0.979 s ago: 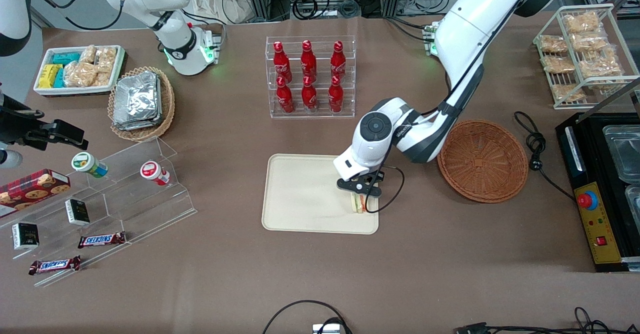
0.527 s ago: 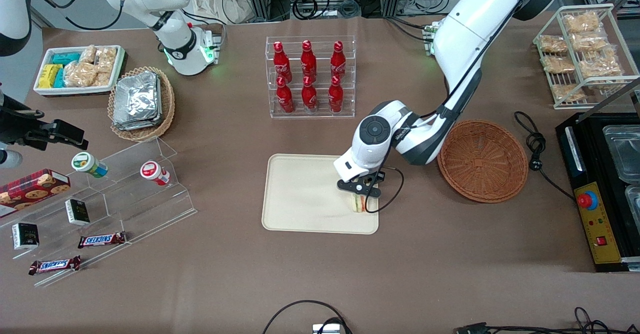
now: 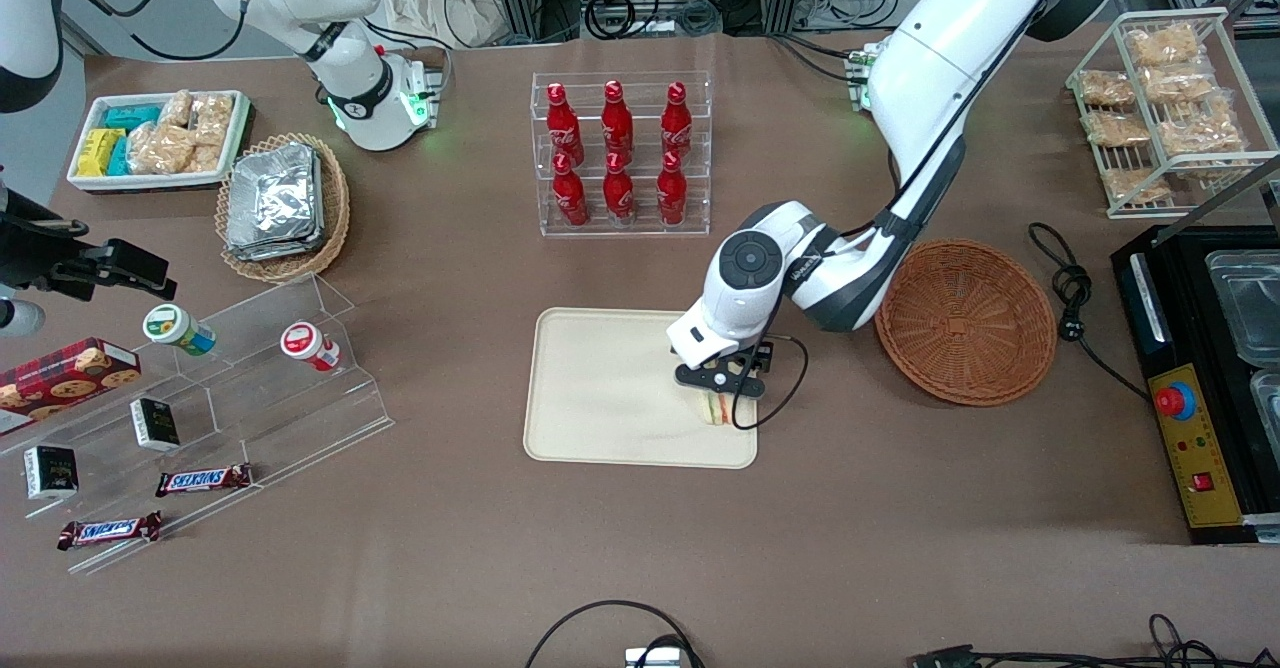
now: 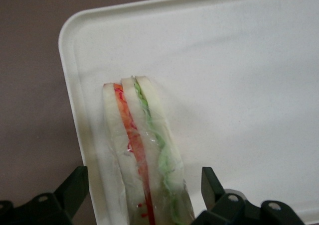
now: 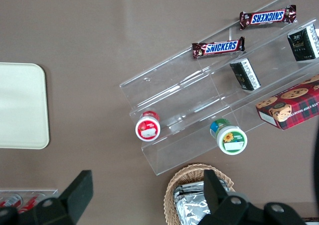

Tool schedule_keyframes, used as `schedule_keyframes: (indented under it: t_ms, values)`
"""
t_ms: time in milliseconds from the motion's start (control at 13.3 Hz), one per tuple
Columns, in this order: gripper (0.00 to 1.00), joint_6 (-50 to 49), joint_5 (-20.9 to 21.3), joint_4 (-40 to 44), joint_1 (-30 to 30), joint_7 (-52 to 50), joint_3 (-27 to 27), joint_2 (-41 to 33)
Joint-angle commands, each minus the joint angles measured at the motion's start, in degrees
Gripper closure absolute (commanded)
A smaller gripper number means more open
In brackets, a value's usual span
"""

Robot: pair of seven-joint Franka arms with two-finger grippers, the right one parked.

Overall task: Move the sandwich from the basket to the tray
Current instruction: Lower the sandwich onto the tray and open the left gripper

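Note:
The sandwich (image 3: 713, 409) (image 4: 134, 135), a white-bread wedge with red and green layers, lies on the cream tray (image 3: 600, 398) (image 4: 239, 75), close to the tray's corner nearest the front camera on the working arm's side. My left gripper (image 3: 720, 386) (image 4: 142, 177) hangs directly over it. It is open, one finger on each side of the wedge with a gap to the bread on both. The reddish-brown wicker basket (image 3: 965, 320) sits beside the tray toward the working arm's end, with nothing in it.
A clear rack of red bottles (image 3: 620, 153) stands farther from the front camera than the tray. A black cable (image 3: 1075, 298) and a black machine (image 3: 1200, 378) lie past the basket. Acrylic shelves with snacks (image 3: 200, 388) are toward the parked arm's end.
The wrist has shifted slightly above the sandwich. The sandwich stays in the same spot on the tray.

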Motion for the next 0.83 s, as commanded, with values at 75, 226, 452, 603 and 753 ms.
schedule_keyframes:
  t_ms: [75,226,452,603,753]
  values:
    - [0.00,-11.34,1.01,5.56,-0.21,-2.74,0.43,-2.02]
    - [0.00,-19.25,1.01,9.34,0.14,-3.78,0.43,-3.25]
    - [0.00,-26.04,0.83,12.43,1.71,-7.03,0.43,-6.14]
    - [0.00,-28.25,0.74,12.35,4.35,-7.83,0.43,-9.04]
    - [0.00,-31.49,0.74,12.35,6.63,-8.80,0.43,-11.59]
